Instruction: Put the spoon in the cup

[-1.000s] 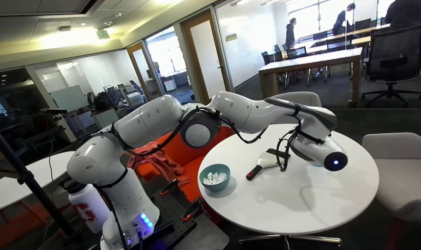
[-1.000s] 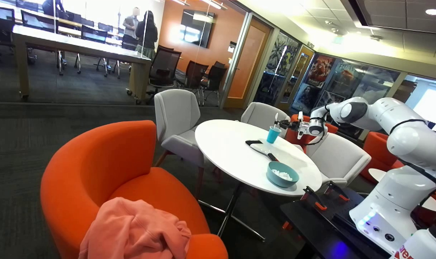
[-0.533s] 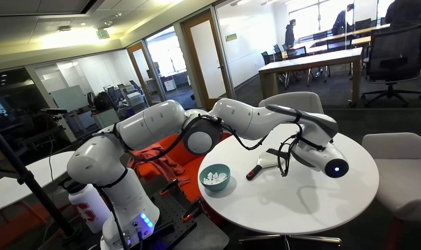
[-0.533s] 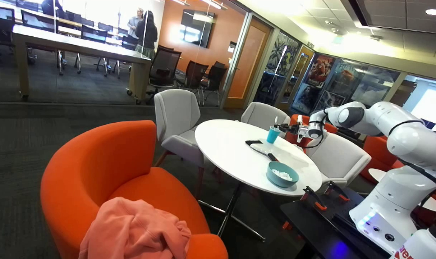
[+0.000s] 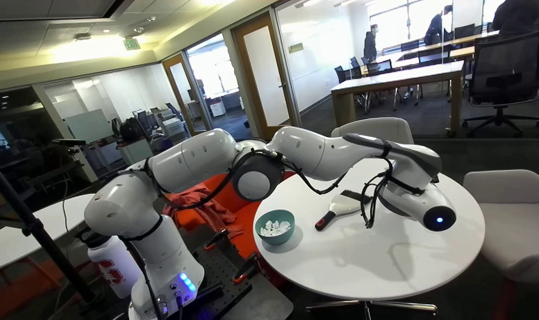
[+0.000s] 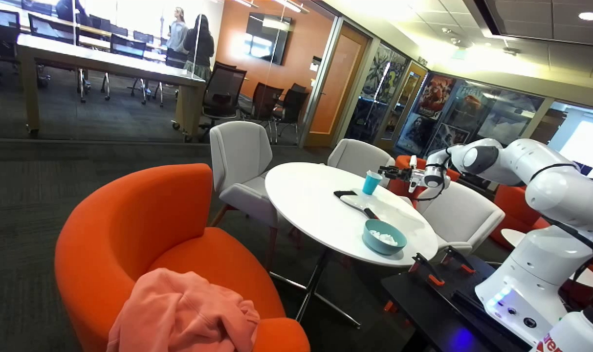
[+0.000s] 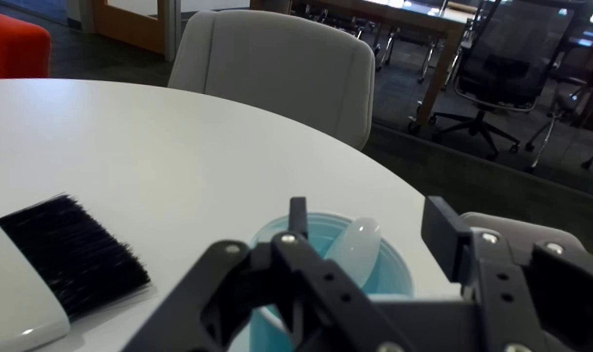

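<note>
The blue cup (image 6: 371,185) stands on the white table; in the wrist view its mouth and wall (image 7: 267,337) show behind the jaws. Inside it the pale spoon (image 7: 356,252) leans, its rounded end resting near the far rim and its lower part hidden behind a finger. My gripper (image 7: 370,229) is open at the cup's mouth, jaws well apart, with neither pad touching the spoon as far as I can see. In an exterior view the gripper (image 6: 382,171) is level with the cup's rim, just beside it. The arm hides the cup in an exterior view.
A teal bowl (image 5: 275,238) holding white pieces sits near the table's edge on the robot's side. Between bowl and cup lies a brush with black bristles (image 7: 76,254) and a white head. Grey chairs (image 7: 286,68) stand close round the table (image 7: 179,146).
The jaws have opened and let go of the spoon. It stood upright in the grip above the cup; now it has dropped lower and tilted inside. The gripper went down, then drew back slightly.
</note>
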`<state>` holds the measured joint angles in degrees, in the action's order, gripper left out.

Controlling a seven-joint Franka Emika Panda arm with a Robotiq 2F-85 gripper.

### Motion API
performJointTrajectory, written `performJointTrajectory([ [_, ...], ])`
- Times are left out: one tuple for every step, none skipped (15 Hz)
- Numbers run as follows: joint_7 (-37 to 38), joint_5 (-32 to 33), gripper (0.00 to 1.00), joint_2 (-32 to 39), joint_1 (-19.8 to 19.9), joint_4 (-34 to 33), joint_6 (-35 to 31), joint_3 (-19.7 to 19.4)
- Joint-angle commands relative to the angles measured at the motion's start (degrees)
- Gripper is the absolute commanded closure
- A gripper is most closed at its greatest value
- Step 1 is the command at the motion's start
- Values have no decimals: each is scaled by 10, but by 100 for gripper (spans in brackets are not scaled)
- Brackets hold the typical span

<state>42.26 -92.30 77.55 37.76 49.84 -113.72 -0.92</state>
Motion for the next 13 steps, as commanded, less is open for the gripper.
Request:
performJointTrajectory([
  [-19,-1,6,-42,14,28,42,10],
  [-21,1,0,-54,18,35,61,12],
  [-15,13,0,-67,20,41,92,8],
  [-11,23,0,-78,22,45,121,4],
  [11,49,0,-94,21,52,158,-8],
  [21,72,0,-106,21,57,187,-17],
  [24,102,0,-127,14,71,197,-35],
  [13,126,0,-146,9,85,201,-49],
  [-2,148,0,-167,4,102,202,-62],
  [-19,170,0,-186,-1,119,200,-73],
  [-38,189,0,-207,-7,139,191,-84],
  [-59,206,0,-228,-14,159,181,-94],
  [-77,221,0,-244,-21,175,176,-103],
])
